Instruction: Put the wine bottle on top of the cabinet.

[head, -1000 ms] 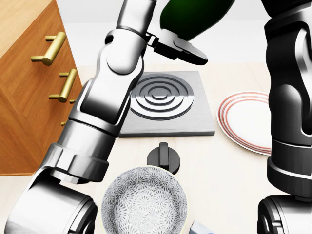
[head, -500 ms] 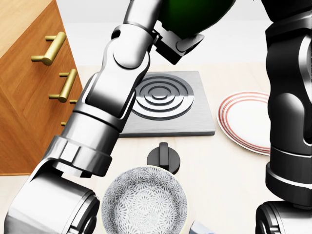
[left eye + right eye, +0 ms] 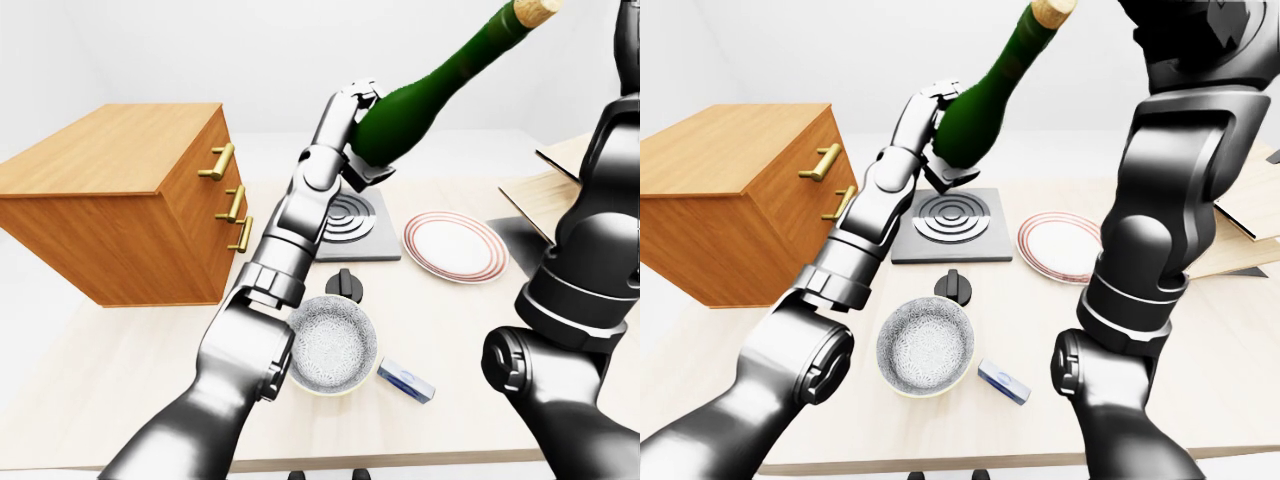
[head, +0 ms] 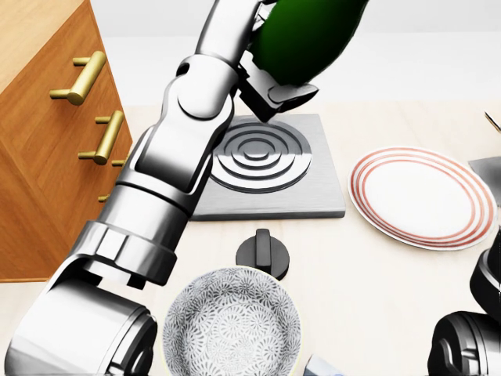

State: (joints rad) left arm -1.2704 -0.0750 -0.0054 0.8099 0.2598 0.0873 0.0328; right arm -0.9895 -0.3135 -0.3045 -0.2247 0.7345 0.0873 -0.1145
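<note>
One bowl [image 3: 333, 345] sits on the worktop [image 3: 460, 330] well below the left hand [image 3: 362, 125], nothing in it; the striped plate [image 4: 423, 196] to the hand's lower right is bare too. Left hand fingers are wrapped around the wine bottle [image 3: 430, 95], held tilted in the air, right of the cabinet [image 3: 110, 200]. Eye views show the bottle's corked neck; head view crops it. Right hand state: cannot tell.
</note>
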